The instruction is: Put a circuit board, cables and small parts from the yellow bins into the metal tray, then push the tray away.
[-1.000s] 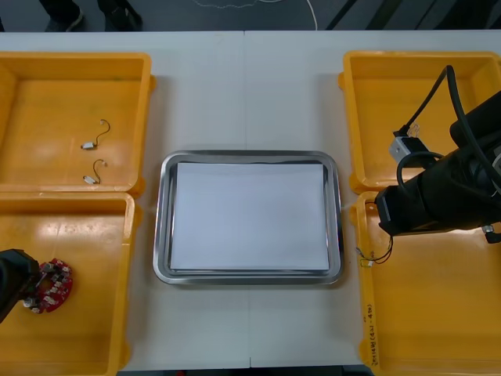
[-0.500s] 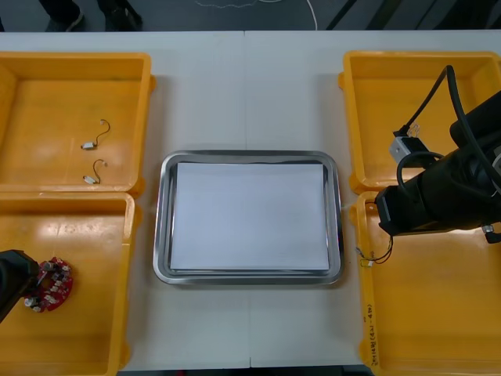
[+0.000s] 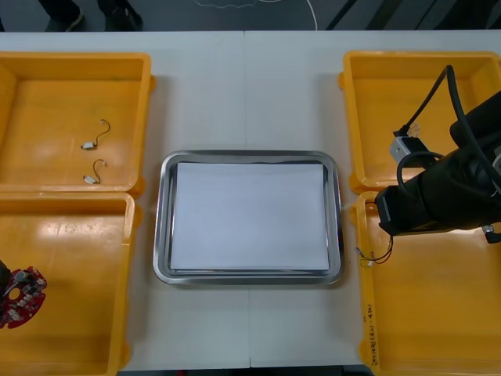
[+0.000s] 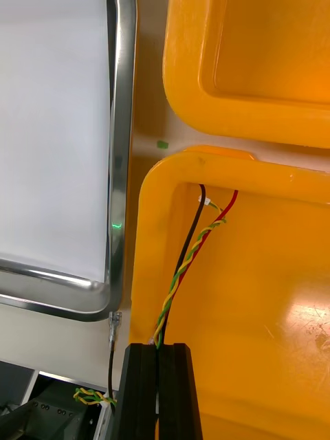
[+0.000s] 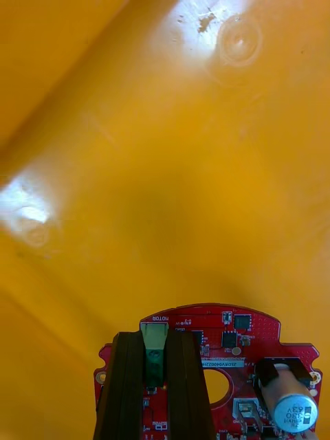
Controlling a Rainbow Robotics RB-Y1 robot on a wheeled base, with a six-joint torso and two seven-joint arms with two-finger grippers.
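The left hand [image 5: 153, 340] pinches the red circuit board [image 5: 213, 328], printed "MOTOR", in the yellow bin [image 3: 129, 274] left of the tray [image 3: 160, 235]. The right hand [image 4: 159, 348] pinches cables [image 4: 182, 268] right of the tray. The counter [image 3: 250, 94] is white.

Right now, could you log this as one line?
left gripper: shut on circuit board, near-left bin | right gripper: shut on cables, near-right bin

I am seeing a light worktop [image 3: 203, 94] with a thin line [image 3: 245, 94] running down its middle. A tiny green speck [image 4: 162, 144] is sitting on it. A white cord [image 3: 313, 17] is lying beyond it.
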